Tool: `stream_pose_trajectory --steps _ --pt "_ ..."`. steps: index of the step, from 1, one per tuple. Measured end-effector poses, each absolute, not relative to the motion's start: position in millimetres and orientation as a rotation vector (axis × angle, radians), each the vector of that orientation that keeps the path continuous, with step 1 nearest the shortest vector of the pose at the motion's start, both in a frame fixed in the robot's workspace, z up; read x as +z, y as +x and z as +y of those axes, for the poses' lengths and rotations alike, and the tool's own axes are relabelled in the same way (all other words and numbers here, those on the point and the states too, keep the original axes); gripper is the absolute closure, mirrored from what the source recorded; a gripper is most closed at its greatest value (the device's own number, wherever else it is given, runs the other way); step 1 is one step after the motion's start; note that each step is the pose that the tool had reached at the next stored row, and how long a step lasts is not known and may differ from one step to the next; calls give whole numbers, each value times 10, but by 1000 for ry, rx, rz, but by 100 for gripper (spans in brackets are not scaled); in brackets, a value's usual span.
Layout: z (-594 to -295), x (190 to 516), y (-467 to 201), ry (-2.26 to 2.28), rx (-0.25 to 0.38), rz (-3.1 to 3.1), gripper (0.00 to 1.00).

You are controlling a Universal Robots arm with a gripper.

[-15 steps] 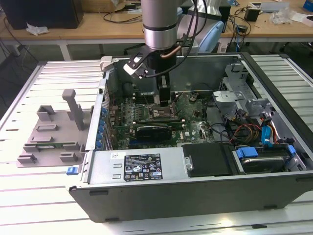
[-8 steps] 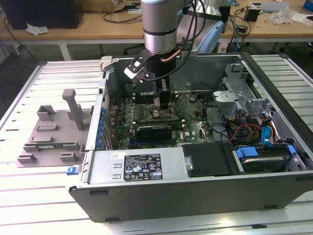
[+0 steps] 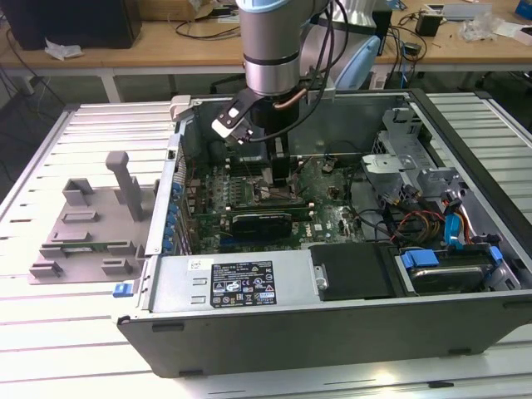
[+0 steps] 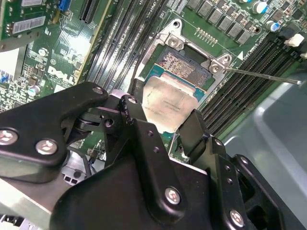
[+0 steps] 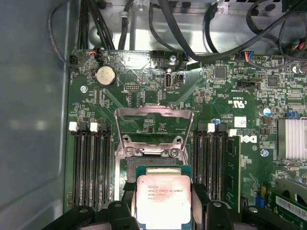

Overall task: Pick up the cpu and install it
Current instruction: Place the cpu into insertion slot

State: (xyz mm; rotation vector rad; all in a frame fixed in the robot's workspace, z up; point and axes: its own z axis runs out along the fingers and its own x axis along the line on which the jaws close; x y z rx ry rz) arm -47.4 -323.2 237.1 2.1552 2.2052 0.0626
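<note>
The pincer point(image 4: 163, 115) clasped the cpu point(image 4: 169, 98) by two opposite edges, a black finger point(image 4: 139, 124) pressed against either side of its silver-grey lid. The chip sat just over the open socket point(image 4: 184, 66), whose contacts showed beyond its edge inside the metal frame point(image 4: 172, 40). Dark slots point(image 4: 120, 45) flanked the socket on the green board point(image 4: 62, 52), and a thin lever point(image 4: 259, 75) reached toward a grey wall point(image 4: 273, 139).

Open socket point(image 4: 184, 64) between memory slots point(image 5: 91, 167)
</note>
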Motion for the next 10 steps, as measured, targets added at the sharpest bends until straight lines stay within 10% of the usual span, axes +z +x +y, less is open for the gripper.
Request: stream_pose_trajectory --steps 10 --pt "-3153 2265 -474 2135 72 2205 45"
